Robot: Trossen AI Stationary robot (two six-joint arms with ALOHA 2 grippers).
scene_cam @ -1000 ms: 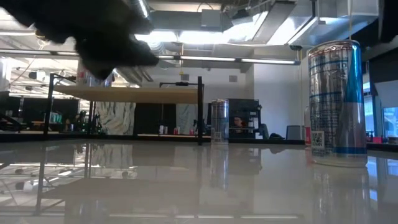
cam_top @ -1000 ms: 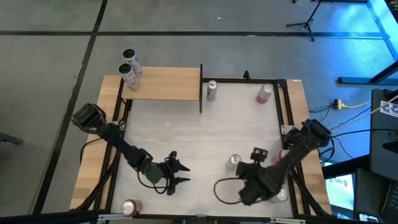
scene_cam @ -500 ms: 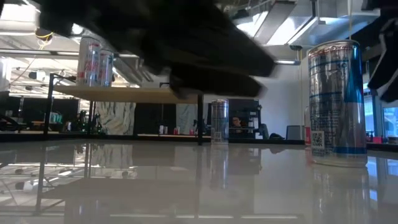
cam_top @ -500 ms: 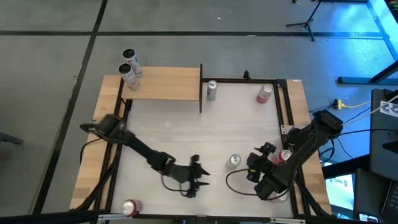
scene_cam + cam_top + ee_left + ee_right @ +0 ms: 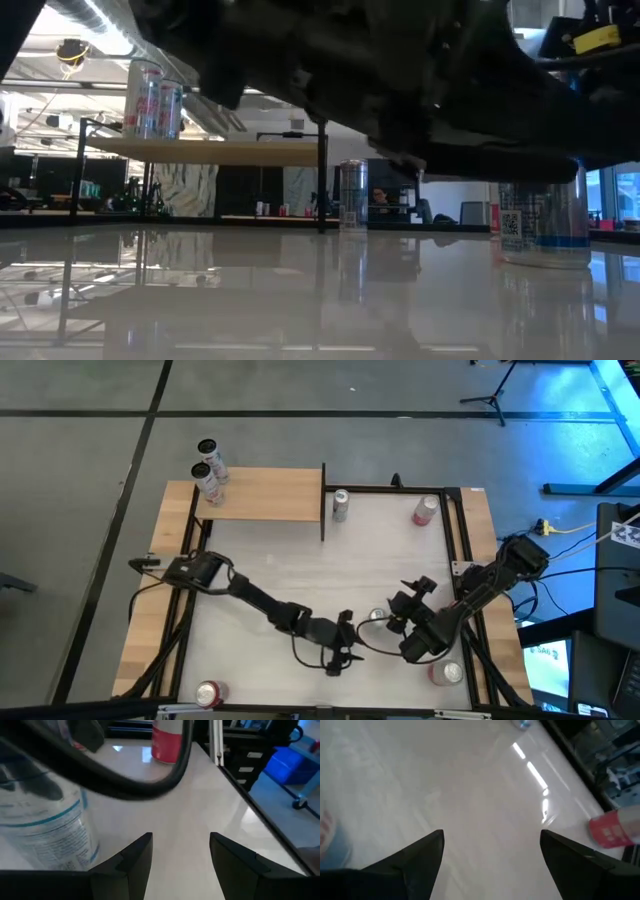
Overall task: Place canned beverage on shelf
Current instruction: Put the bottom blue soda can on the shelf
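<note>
The light wooden shelf (image 5: 268,494) stands at the table's far left with two cans (image 5: 208,468) on its left end. A silver and blue can (image 5: 378,618) stands upright on the tabletop, near the front and right of the middle. My left gripper (image 5: 350,644) is open just left of it. In the left wrist view the can (image 5: 45,827) stands off to one side of the gripper (image 5: 180,851), not between the fingers. My right gripper (image 5: 405,598) is open just right of the can, with only bare tabletop between its fingers (image 5: 490,845).
A silver can (image 5: 341,504) stands by the shelf's right post. A red can (image 5: 425,510) is at the far right. Two more red cans lie or stand near the front edge, one left (image 5: 208,693) and one right (image 5: 446,673). In the low view, dark arm parts (image 5: 400,70) hide the blue can's top.
My left gripper has swept low along the table toward its right edge, from front left of the middle to just beside the silver and blue can, rolling a little. My right gripper has sunk and tipped downward near the can's right side.
</note>
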